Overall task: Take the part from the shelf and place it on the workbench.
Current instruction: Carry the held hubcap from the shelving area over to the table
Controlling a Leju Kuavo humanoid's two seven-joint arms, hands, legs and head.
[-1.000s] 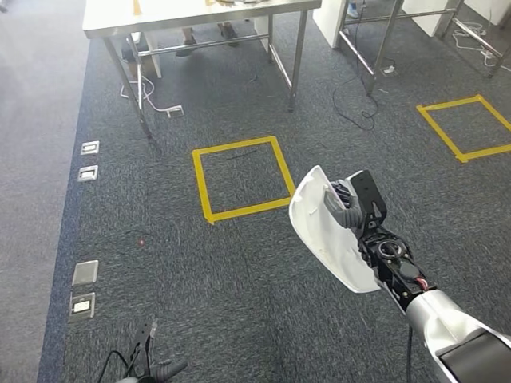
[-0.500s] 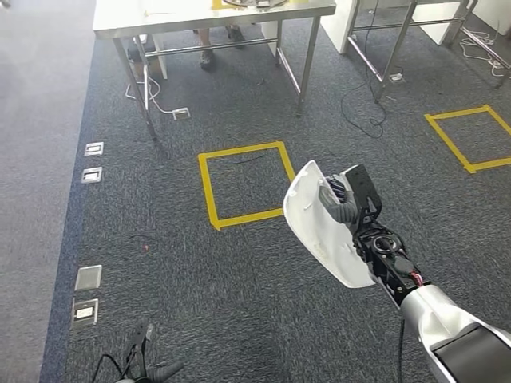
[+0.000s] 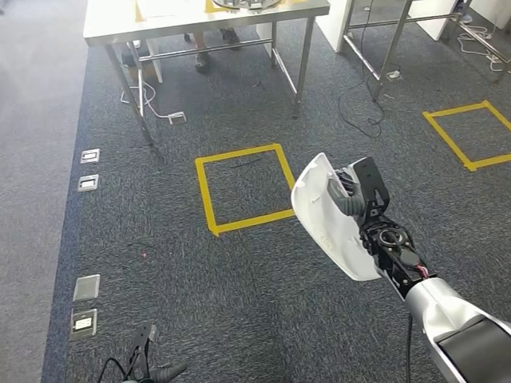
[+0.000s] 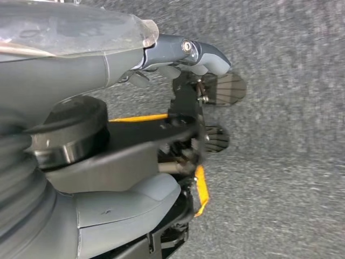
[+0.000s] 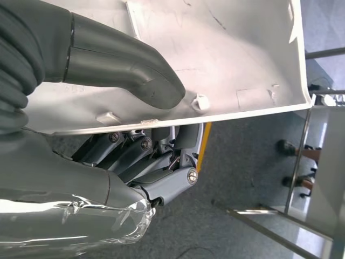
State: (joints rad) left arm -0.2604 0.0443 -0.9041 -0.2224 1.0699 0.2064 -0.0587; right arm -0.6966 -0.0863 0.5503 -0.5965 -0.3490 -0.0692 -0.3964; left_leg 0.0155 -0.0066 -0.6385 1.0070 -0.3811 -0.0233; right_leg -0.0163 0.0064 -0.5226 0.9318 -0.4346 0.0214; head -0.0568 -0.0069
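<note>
I am holding the white part (image 3: 328, 219) in my right robot hand (image 3: 362, 211): in the right wrist view my thumb (image 5: 122, 62) is pressing on the hollow inner face of the part (image 5: 228, 59), and my other fingers (image 5: 163, 162) are curling behind its edge. The part is a curved shell, and I am carrying it out in front of me, above the carpet floor (image 3: 241, 287), with its long axis running from my wrist forward and a little to the left. My left robot hand (image 4: 191, 108) is hanging low beside my body; I cannot tell if its fingers are apart or closed, and I see nothing in it.

The tabletop (image 3: 114, 24) is standing far ahead and to the left of the part, beyond the yellow tape square (image 3: 244, 187) on the floor. A person's feet (image 3: 211, 48) are showing under it. I judge that the part is taken already and the placing is not yet done: the right arm, which is bearing the part, must reach that tabletop.
</note>
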